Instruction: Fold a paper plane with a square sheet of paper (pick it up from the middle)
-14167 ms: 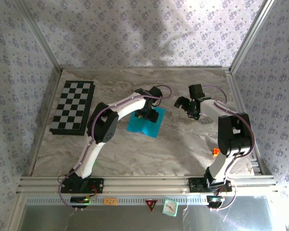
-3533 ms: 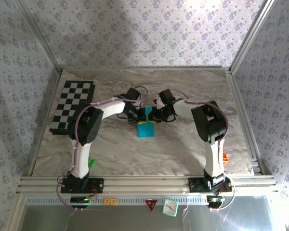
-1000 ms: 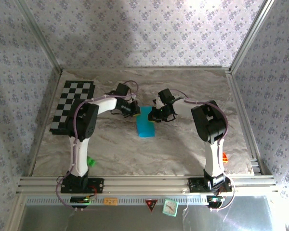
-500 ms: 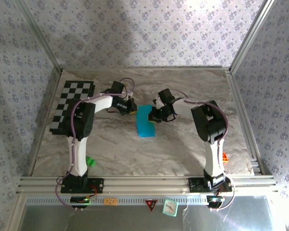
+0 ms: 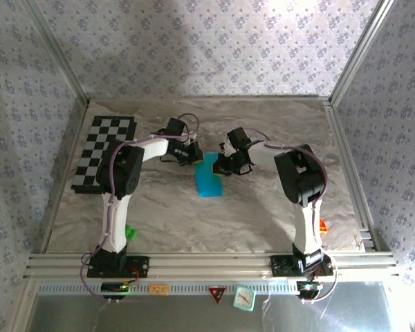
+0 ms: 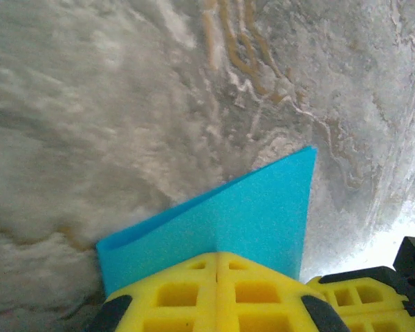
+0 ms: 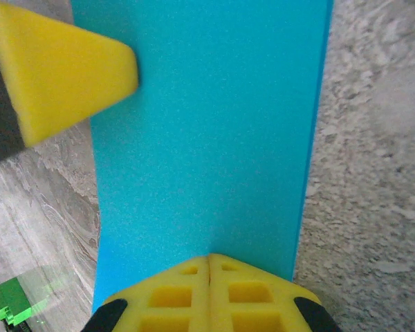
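Marble-patterned worktop, seen from above, with a checkerboard mat at its far left. Both arms reach inward to the centre, where the square sheet of paper lies as a narrow folded strip, its long axis running away from the bases. Fourteen seconds earlier the sheet lay open and far wider, with one shallow crease. It has since been doubled over, so the first lengthwise fold appears done and the nose folds remain.

The left pincer, jaws pressed together, has swung back in over the last half second and now rests at the strip's far left corner. The right pincer, jaws likewise pressed together, has kept its place on the strip's far right edge. Both wrist views show the closed yellow tips against blue paper. Whether any edge is caught between them cannot be told, and they seem to bear down on it, flattening the crease. A small green block sits well apart, near the left arm's base.
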Controlling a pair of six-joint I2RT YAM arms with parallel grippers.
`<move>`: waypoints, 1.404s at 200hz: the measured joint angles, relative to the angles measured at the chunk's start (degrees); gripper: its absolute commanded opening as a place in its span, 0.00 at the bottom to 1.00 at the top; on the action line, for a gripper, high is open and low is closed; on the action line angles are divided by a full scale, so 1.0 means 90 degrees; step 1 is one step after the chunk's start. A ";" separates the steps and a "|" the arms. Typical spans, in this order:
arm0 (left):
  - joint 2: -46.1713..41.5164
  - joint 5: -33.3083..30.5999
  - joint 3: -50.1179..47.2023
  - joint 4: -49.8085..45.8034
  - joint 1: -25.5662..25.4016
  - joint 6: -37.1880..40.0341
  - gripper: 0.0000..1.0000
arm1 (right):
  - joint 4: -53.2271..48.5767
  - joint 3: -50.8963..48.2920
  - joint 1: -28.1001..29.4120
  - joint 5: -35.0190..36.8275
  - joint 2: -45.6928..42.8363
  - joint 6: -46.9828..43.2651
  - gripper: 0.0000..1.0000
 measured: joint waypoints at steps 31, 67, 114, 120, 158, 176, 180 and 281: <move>0.0119 -0.0100 0.0255 -0.0104 0.0345 0.0024 0.00 | 0.0039 -0.0029 -0.0005 -0.0005 -0.0007 0.0000 0.01; 0.0340 -0.0114 0.0685 -0.0420 0.0622 0.0061 0.00 | 0.0124 -0.0107 -0.0005 0.0000 -0.0044 0.0000 0.01; -0.0126 -0.0515 0.0177 -0.0204 0.0520 -0.0041 0.00 | 0.0182 -0.0148 -0.0007 0.0000 -0.0061 0.0002 0.01; -0.0335 -0.0593 -0.0063 -0.0100 0.0486 -0.0126 0.00 | 0.0182 -0.0148 -0.0007 0.0000 -0.0061 0.0002 0.01; -0.1649 -0.0986 -0.1462 0.0857 -0.0177 -0.0957 0.00 | 0.0197 -0.0153 -0.0012 -0.0005 -0.0058 0.0005 0.01; -0.1834 -0.1117 -0.1855 0.1309 -0.0568 -0.1365 0.00 | 0.0199 -0.0155 -0.0012 -0.0005 -0.0056 0.0005 0.01; -0.1834 -0.1132 -0.1911 0.1387 -0.0636 -0.1440 0.00 | 0.0199 -0.0155 -0.0012 -0.0005 -0.0056 0.0005 0.01; -0.1265 -0.1462 -0.2164 0.2154 -0.0755 -0.2030 0.00 | 0.0243 -0.0185 -0.0024 -0.0029 -0.0053 0.0007 0.01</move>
